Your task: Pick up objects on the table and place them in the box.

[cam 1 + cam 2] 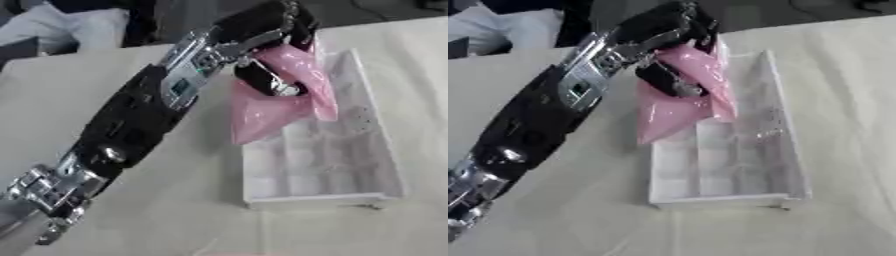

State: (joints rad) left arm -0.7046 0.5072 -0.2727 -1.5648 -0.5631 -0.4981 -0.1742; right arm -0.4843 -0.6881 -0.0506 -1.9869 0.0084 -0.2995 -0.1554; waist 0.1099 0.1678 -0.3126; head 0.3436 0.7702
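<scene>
My left arm reaches in from the lower left and its hand (267, 30) is at the far left corner of the white box (385, 150). The hand's fingers and thumb (267, 82) are curled on a pink plastic bag (280, 102). The bag hangs from the hand over the box's left wall, its lower end drooping over the rim and partly inside. The box is shallow and rectangular, and its near part shows a grid of small white compartments. My right hand is not in either view.
The box lies on a table under a cream cloth (157, 215). A person's clothed legs (61, 25) show at the far left edge, beyond the table. A faint pink shape (236, 253) peeks in at the bottom edge.
</scene>
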